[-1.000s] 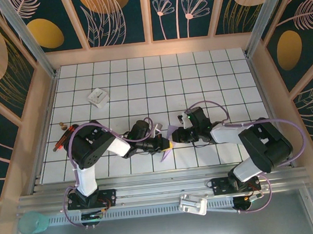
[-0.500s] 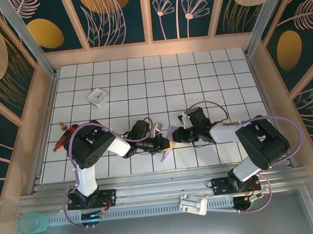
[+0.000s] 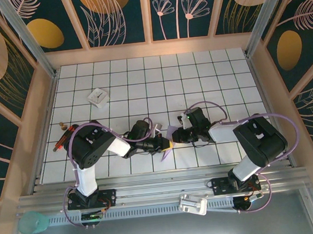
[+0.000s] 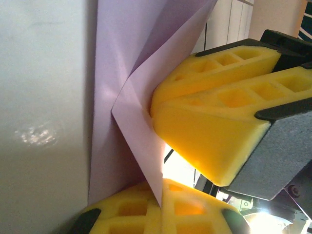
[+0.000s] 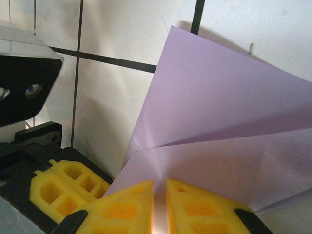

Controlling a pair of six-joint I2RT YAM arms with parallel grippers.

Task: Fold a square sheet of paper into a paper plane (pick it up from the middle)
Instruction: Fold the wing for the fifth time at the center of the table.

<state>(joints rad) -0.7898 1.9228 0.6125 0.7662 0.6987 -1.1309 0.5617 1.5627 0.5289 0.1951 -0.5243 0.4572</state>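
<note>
Top external: left end effector (image 3: 167, 144) still pinches paper, right end effector (image 3: 175, 137) slightly open at it — unmoved.

Left arm (image 3: 88, 147): black rounded joint housings, one white tubular link, black base plate (image 3: 89, 199); right arm (image 3: 260, 141) of identical build, white link above its own black base; lavender cables (image 3: 204, 103) loop along both arms; green indicator light (image 3: 189, 116) lit on the right wrist; left gripper (image 3: 169, 144) and right gripper (image 3: 176, 138) fitted with yellow finger pads (image 5: 195, 207), moulded with rectangular pockets, on black backing; grey textured finger housing (image 4: 278, 156) noted.
</note>
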